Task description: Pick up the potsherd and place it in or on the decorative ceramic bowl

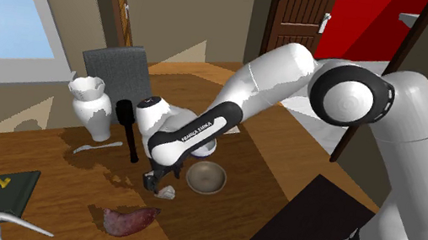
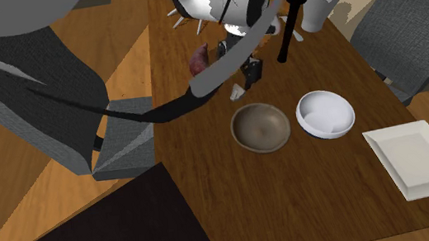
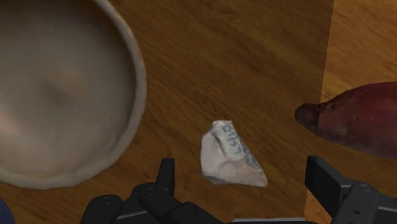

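The black gripper (image 3: 242, 168) hangs low over the brown wooden table (image 3: 254, 51). Its two fingers (image 3: 167, 175) are wide apart and hold nothing. The potsherd (image 3: 230, 154), a small white piece with blue marks, lies flat on the table between the fingers, and they do not touch it. The decorative ceramic bowl (image 3: 137, 83) is round and tan and sits close by on one side. A dark red sweet potato (image 3: 356, 118) lies on the other side.

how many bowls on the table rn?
2. A brownish bowl sits beside the potsherd; a white bowl sits to the second exterior view's right of it, toward the square white plate. The arm may hide more.
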